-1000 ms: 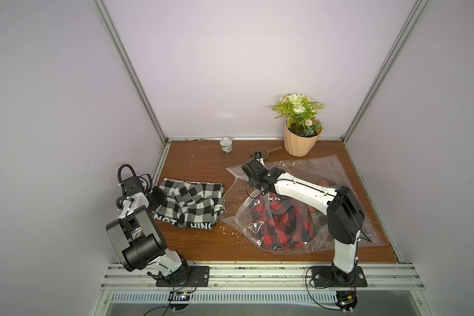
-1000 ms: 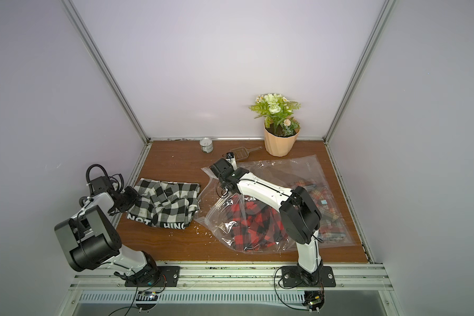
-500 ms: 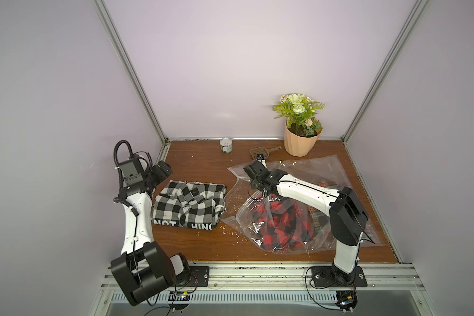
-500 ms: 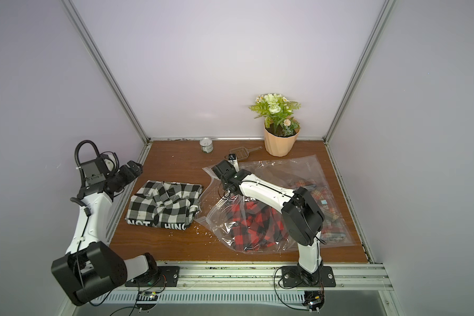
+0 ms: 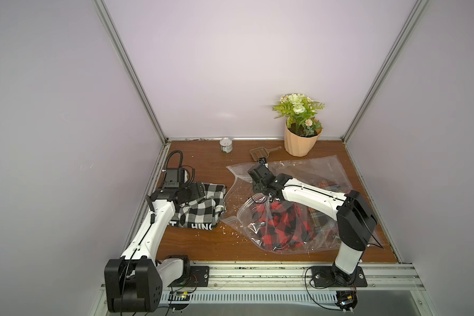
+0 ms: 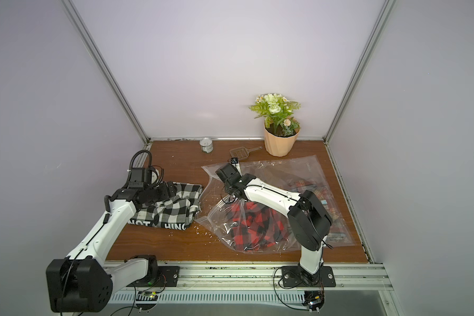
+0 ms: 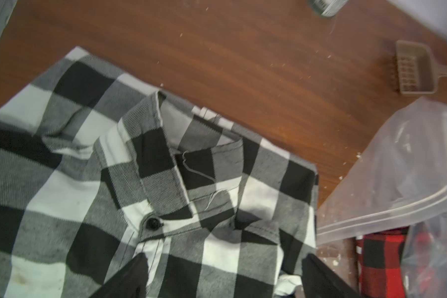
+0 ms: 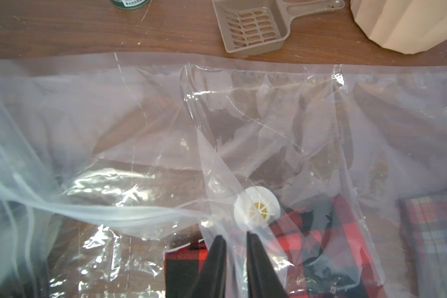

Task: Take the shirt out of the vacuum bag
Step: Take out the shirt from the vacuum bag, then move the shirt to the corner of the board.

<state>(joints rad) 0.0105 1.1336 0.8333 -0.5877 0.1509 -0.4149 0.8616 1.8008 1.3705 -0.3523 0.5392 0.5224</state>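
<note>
We find the soft black-and-white checked shirt (image 5: 200, 210) rumpled on the brown wooden table (image 5: 203, 246) just beside the large crinkly clear plastic vacuum bag (image 5: 312, 169), outside it, the left claw (image 7: 223, 255) spread wide above its collar. A red-and-black checked shirt (image 5: 282, 227) lies inside by the round white valve (image 8: 256, 208), where the right claw (image 8: 234, 234), tips narrowly apart, straddles a film fold, probably to steady the bag.

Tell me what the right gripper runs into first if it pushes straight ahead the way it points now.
The right gripper would likely meet the vacuum bag first: a fold of its clear film sits right at its tips, with the white valve just beyond. Depth is hard to judge.
</note>
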